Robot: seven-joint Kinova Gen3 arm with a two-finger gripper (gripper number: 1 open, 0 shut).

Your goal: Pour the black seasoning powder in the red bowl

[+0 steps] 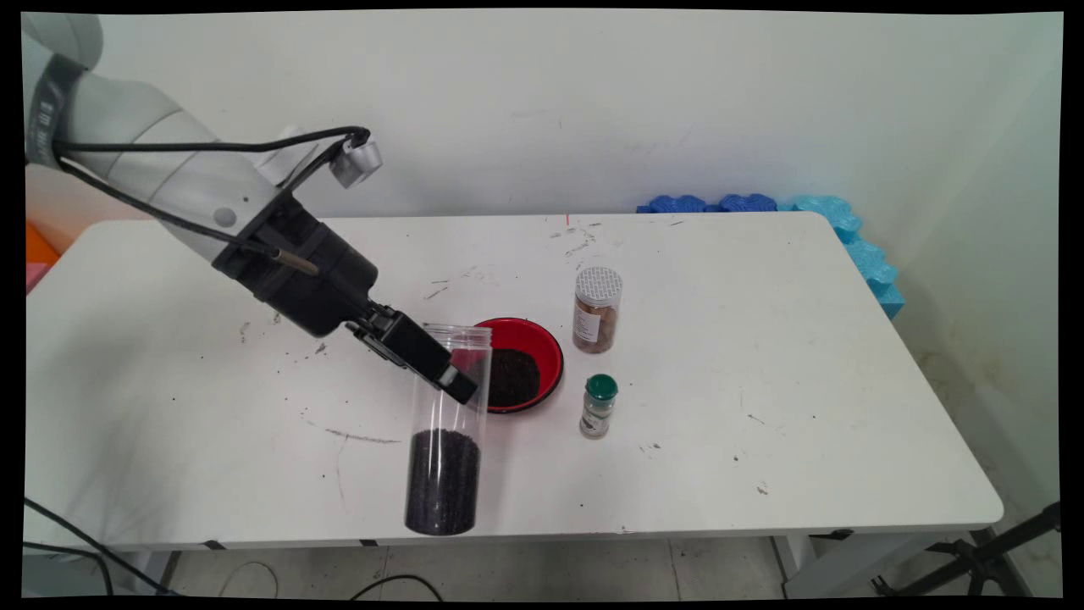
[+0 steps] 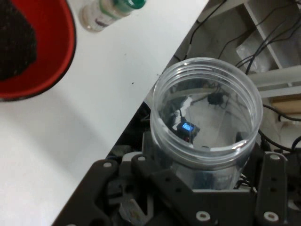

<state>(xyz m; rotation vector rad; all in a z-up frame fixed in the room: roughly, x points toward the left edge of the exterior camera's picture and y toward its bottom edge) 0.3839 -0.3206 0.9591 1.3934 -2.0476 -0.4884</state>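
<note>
One clear plastic cylinder jar [image 1: 446,428], holding dark granules, is clasped by the black hand [image 1: 453,379].

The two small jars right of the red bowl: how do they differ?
The brown-filled jar is wider and taller than the green-capped jar. The brown-filled jar has a pale patterned lid; the green-capped jar's lid is solid green. The brown-filled jar stands farther back, level with the red bowl's far rim; the green-capped jar sits nearer, by its near rim. Both stand upright, closed, apart from the gripper.
</note>
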